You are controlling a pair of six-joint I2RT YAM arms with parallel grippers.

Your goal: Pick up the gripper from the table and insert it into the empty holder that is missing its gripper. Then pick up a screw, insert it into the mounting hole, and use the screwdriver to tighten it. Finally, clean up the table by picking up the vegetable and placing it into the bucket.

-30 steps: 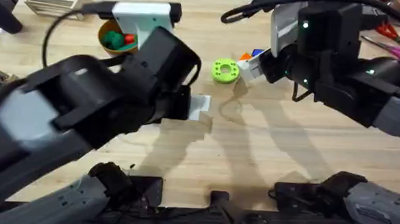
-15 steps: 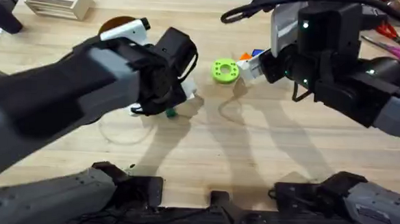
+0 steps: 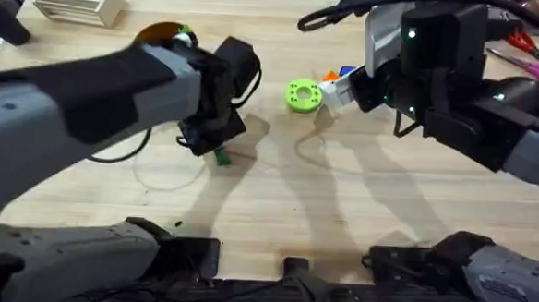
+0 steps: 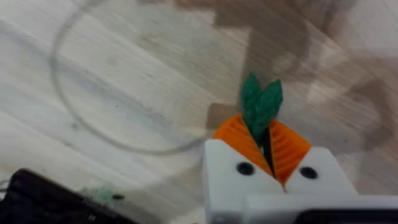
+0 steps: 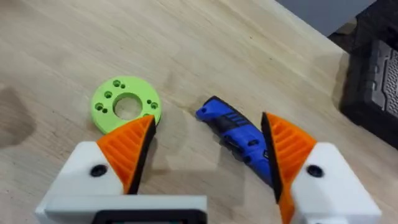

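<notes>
My left gripper (image 4: 264, 134) is shut on the dark green vegetable (image 4: 261, 102), whose knobbly tip sticks out between the orange pads a little above the wood. From overhead the vegetable (image 3: 221, 156) shows under the left arm at centre left. The bucket (image 3: 160, 32) stands behind that arm, mostly covered by it. My right gripper (image 5: 208, 146) is open over the blue screwdriver (image 5: 239, 134), which lies on the table between its pads. In the overhead view the right gripper (image 3: 333, 88) is beside the screwdriver (image 3: 345, 73). The loose gripper part, holder and screw are out of view.
A lime-green ring-shaped disc (image 3: 302, 95) lies just left of the right gripper. A pale wooden box (image 3: 74, 0) stands at the far left, and scissors (image 3: 533, 65) lie at the far right. Bare wood (image 3: 341, 201) stretches across the table's middle and front.
The left arm has pulled back from the table's middle toward the left and now holds the vegetable off the wood. The right arm has not moved.
</notes>
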